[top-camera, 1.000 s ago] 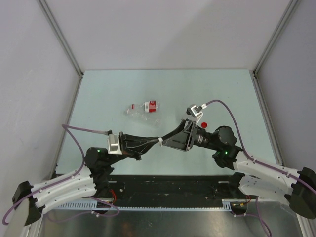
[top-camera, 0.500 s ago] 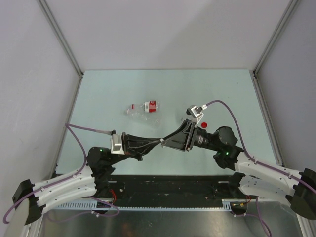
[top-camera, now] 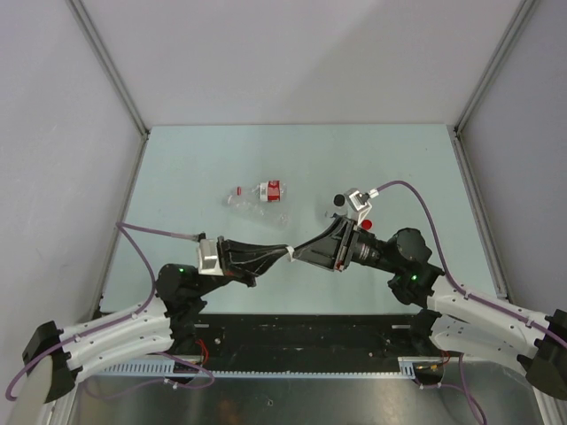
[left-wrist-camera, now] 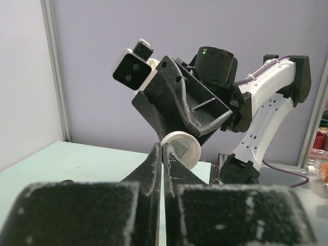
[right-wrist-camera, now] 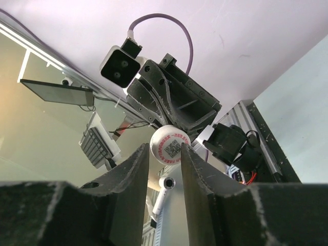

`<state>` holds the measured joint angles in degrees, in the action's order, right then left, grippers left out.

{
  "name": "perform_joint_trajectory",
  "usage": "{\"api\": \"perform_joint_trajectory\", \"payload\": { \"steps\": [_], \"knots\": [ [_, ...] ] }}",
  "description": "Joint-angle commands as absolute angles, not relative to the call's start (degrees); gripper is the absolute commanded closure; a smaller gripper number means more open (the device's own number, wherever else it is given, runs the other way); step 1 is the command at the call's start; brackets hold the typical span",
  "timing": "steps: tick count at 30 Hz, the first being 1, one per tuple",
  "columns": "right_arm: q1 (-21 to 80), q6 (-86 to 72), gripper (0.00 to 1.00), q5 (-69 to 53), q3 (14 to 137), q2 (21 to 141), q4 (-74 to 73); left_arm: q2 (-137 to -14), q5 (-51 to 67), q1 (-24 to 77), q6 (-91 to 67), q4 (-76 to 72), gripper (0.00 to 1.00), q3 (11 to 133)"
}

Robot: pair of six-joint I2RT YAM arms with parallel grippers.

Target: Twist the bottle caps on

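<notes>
Over pale green tabletop (top-camera: 195, 159), shut left gripper (left-wrist-camera: 162, 147) pinches round white plastic cap (left-wrist-camera: 182, 149) by its rim; right gripper (right-wrist-camera: 165, 149), opposite, brackets it half-open, grip uncertain.

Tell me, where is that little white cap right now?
Mid-air over the table's near half, where the arms meet: the white cap sits at the shut left pincer's tips, framed between the right pincer's fingers in its wrist view.

No wording can be read. The small round white plastic cap (right-wrist-camera: 170, 145) bears a dark square printed code and tiny red characters; the clear plastic bottle (top-camera: 261, 193) has an illegible red-and-white label.
</notes>
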<state>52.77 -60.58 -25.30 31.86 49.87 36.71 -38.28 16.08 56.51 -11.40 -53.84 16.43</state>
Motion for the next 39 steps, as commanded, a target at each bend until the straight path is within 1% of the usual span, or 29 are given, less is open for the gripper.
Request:
{"api": "perform_joint_trajectory", "payload": {
  "steps": [1, 4, 7, 18, 23, 28, 34, 39],
  "knots": [
    [53.13, -59.61, 0.61, -27.01, 34.3, 50.14, 39.93, -39.99, 15.67, 56.72, -10.57, -55.19, 1.0, 17.34],
    [53.01, -59.48, 0.57, -26.5, 34.29, 50.44, 39.09, -40.52, 16.74, 56.77, -11.02, -55.66, 1.0, 17.89],
    [52.95, -59.35, 0.56, -26.21, 34.28, 50.86, 38.74, -40.59, 17.65, 56.77, -11.33, -56.54, 1.0, 18.07],
    [52.91, -61.09, 0.54, -28.44, 34.28, 53.77, 43.58, -40.81, 19.24, 56.72, -12.28, -60.99, 1.0, 17.55],
    [53.05, -62.88, 0.53, -31.57, 34.28, 54.44, 47.42, -40.1, 17.43, 56.72, -11.85, -61.97, 1.0, 16.39],
    [52.93, -63.12, 0.52, -30.93, 34.28, 53.55, 48.09, -39.07, 17.16, 56.69, -11.46, -63.19, 1.0, 15.09],
    [52.88, -63.01, 0.52, -29.49, 34.28, 52.69, 48.3, -39.34, 17.51, 56.7, -11.0, -63.62, 1.0, 14.86],
    [52.96, -63.35, 0.52, -30.46, 34.28, 54.01, 49.61, -39.77, 17.72, 56.7, -10.95, -64.23, 1.0, 15.05]
  ]
}}
